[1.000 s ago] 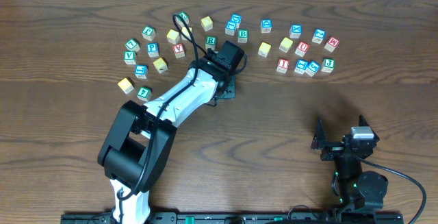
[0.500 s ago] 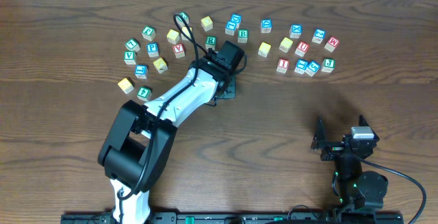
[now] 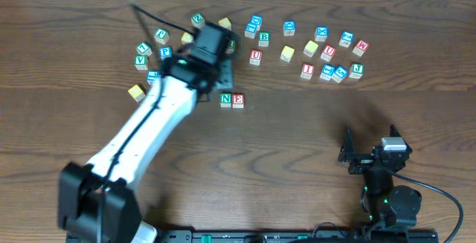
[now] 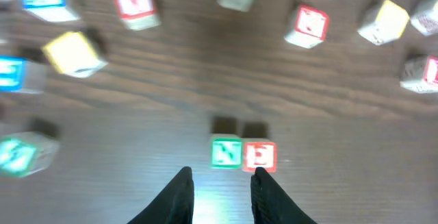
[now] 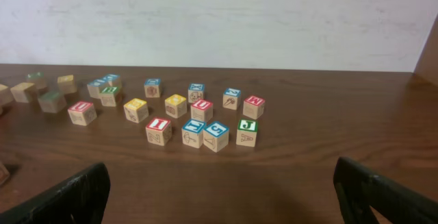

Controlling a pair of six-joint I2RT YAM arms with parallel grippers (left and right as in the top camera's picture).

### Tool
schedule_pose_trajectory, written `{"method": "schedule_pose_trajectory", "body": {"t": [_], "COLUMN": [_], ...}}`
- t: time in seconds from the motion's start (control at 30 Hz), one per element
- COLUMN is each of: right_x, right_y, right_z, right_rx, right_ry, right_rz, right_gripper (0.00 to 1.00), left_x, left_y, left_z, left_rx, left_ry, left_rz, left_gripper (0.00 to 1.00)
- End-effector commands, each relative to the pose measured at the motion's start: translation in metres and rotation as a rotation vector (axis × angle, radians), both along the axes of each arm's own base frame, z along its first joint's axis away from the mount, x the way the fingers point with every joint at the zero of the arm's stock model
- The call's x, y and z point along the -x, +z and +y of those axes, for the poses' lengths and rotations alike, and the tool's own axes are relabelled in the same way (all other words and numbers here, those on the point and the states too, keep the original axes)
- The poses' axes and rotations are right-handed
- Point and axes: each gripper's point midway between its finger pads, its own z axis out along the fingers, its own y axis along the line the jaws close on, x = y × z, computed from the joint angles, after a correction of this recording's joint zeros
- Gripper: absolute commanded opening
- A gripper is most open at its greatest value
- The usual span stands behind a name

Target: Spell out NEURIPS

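A green N cube (image 3: 225, 99) and a red E cube (image 3: 238, 100) sit touching side by side on the dark wooden table (image 3: 312, 124), N on the left. Their short row runs left to right, letters facing up. The red U cube (image 3: 256, 56) and red I cube (image 3: 307, 70) lie farther back among scattered cubes. The left gripper (image 4: 222, 172) hovers near the pair, its fingers slightly apart and holding nothing. The right gripper (image 5: 219, 183) rests spread wide, well away. The left arm covers several cubes. The left wrist view is blurred, so most letters there are unreadable.
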Motion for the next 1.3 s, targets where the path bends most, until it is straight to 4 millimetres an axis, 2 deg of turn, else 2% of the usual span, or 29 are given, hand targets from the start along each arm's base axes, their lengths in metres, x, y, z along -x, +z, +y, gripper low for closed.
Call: {"method": "schedule_pose_trajectory", "body": {"t": [0.0, 0.1, 0.2, 0.37, 0.53, 0.7, 1.27], "right_x": [0.000, 0.000, 0.000, 0.000, 0.000, 0.000, 0.000], "right_y": [0.000, 0.000, 0.000, 0.000, 0.000, 0.000, 0.000], "right_z": [-0.001, -0.001, -0.001, -0.001, -0.001, -0.001, -0.001], "right_rx": [-0.010, -0.010, -0.010, -0.010, -0.010, -0.010, -0.010], "right_ry": [-0.001, -0.001, -0.001, -0.001, -0.001, -0.001, -0.001], "right_rz": [-0.001, -0.001, -0.001, -0.001, -0.001, -0.001, -0.001], "right_gripper": [0.99, 0.99, 0.99, 0.99, 0.99, 0.99, 0.99], "left_x": [-0.007, -0.007, -0.006, 0.001, 0.008, 0.013, 0.011], "left_y": [0.029, 0.037, 0.037, 0.030, 0.026, 0.022, 0.022], "left_z": [0.038, 0.065, 0.089, 0.119, 0.141, 0.151, 0.151], "left_rx": [0.000, -0.004, -0.011, -0.030, -0.041, -0.046, -0.039], "left_ry": [0.077, 0.134, 0.191, 0.258, 0.310, 0.333, 0.345], "left_rz": [-0.053, -0.059, -0.040, 0.010, 0.048, 0.071, 0.067], "left_gripper": [0.28, 0.28, 0.28, 0.28, 0.28, 0.28, 0.29]}}
